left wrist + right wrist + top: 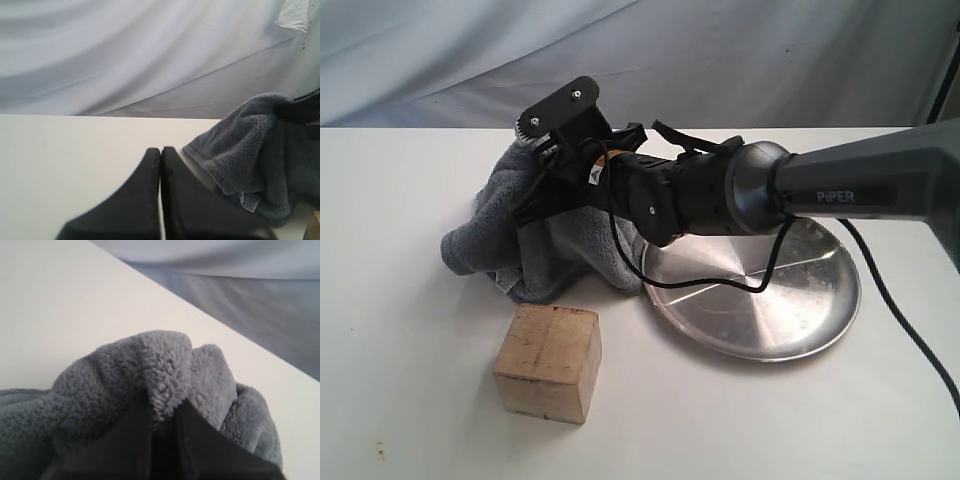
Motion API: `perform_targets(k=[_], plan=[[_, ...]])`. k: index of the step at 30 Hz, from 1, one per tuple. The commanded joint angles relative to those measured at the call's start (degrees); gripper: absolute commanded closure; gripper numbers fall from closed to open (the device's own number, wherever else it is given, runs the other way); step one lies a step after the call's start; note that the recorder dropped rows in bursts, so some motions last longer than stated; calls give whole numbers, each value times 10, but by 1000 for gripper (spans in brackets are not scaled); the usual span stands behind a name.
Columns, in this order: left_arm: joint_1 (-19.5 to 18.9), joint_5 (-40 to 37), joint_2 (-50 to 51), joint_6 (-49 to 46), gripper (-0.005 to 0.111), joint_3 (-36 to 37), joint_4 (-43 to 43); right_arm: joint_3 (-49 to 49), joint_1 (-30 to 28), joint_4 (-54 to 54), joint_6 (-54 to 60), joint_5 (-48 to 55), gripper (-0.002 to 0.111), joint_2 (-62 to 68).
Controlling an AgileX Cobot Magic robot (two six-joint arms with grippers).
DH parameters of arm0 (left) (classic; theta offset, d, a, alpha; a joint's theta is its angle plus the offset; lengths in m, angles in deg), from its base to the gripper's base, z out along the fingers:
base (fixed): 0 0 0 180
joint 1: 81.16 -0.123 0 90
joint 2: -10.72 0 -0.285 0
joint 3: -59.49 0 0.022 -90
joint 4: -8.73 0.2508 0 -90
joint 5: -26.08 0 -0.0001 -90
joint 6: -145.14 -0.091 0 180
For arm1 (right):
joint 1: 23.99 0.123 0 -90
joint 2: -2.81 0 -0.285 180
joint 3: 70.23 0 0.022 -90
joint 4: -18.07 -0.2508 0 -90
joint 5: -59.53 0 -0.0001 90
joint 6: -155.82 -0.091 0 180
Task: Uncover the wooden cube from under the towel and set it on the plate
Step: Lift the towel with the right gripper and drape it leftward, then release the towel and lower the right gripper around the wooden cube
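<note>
left gripper (160, 153): my jaws pressed together on nothing, idle
towel (485, 235): bunched, one fold pinched tight in my right gripper (163, 412), held up so the cube lies bare
wooden cube (548, 362): uncovered on the table (400, 400), just beside the towel
plate (800, 320): right of it, apart, waiting
views: both wrists show the pinch; exterior alone shows the whole cube and the plate
</note>
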Motion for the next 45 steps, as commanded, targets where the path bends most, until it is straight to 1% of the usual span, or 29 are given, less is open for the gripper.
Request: perform_targets(k=[1,12,13,15,18,20,22,23,25,30,32,39,42,45], plan=[[0,2,-1,1,105,3,0,4,-2,-2,22,51,108,-10],[0,2,-1,1,105,3,0,4,-2,-2,32,68,108,-33],[0,2,-1,1,105,3,0,4,-2,-2,32,74,106,-33],[0,2,-1,1,105,3,0,4,-2,-2,32,82,98,-33],[0,2,-1,1,105,3,0,4,-2,-2,32,103,77,-37],[0,2,-1,1,105,3,0,4,-2,-2,30,120,61,-43],[0,2,-1,1,105,3,0,4,-2,-2,28,134,49,-51],[0,2,-1,1,105,3,0,4,-2,-2,27,140,44,-57],[0,2,-1,1,105,3,0,4,-2,-2,26,156,39,-71],[0,2,-1,1,105,3,0,4,-2,7,26,216,38,-111],[0,2,-1,1,105,3,0,4,0,8,26,259,38,-132],[0,2,-1,1,105,3,0,4,19,16,26,472,38,-185],[0,2,-1,1,105,3,0,4,25,14,50,550,38,-187],[0,2,-1,1,105,3,0,4,32,12,113,608,38,-187]])
